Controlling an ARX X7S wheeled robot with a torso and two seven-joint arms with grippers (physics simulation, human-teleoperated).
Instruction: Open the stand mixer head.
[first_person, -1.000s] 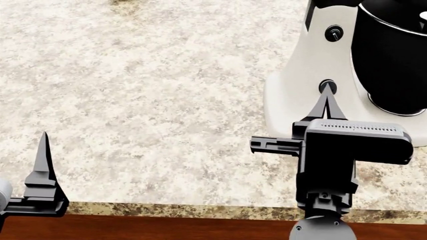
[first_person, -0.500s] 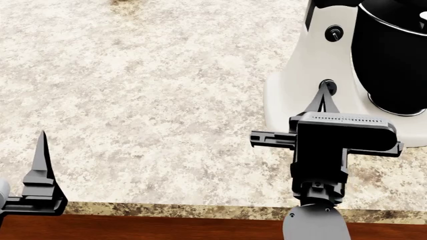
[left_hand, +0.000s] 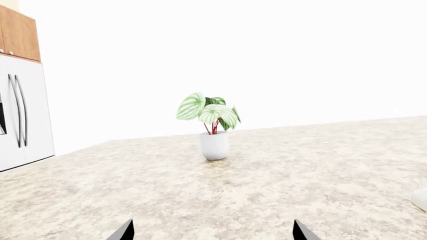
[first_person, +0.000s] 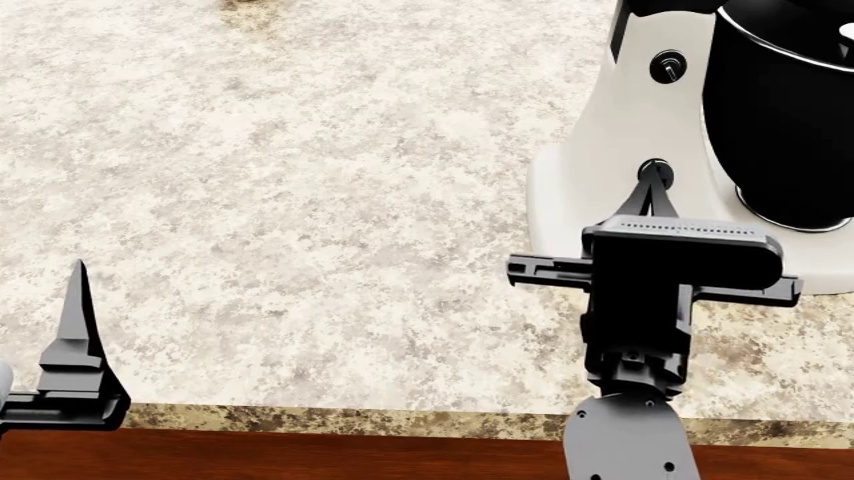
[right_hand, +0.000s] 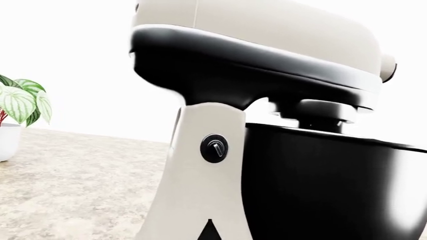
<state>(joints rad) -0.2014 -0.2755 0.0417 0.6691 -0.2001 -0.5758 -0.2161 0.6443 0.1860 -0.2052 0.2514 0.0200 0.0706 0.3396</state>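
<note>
**Right claw closing in on the mixer column, head not yet lifted**

The speckled desk (first_person: 294, 180) is filling most of the head view, and the white mixer is sitting at its far right, only partly in frame there. The stand mixer head (right_hand: 280, 35) is showing clearly only in the right wrist view: a bulky cream housing with a dark band beneath it, lying level over the black bowl (right_hand: 333, 185), so it is reading as down and shut. Below it the column (first_person: 627, 110) is carrying two black knobs, the upper knob (right_hand: 214, 148) sitting in the middle of the wrist picture.

The right claw (first_person: 654, 190) is pointing its tips at the lower knob (first_person: 655, 173); against the pictures from a second ago its body has slid a little higher in the head view and its tips have drawn closer together, so they are looking narrow, almost meeting, at or just short of that knob. Contact I cannot confirm. That small adjustment suggests the arm is lining up on the column rather than on the housing, so the lifting of the head is likely some way off.

The left claw (first_person: 74, 330) is idling near the desk's front edge, shifted slightly since then; its two tips (left_hand: 125, 231) are standing well apart, holding nothing, facing a potted plant (left_hand: 212, 125).
</note>
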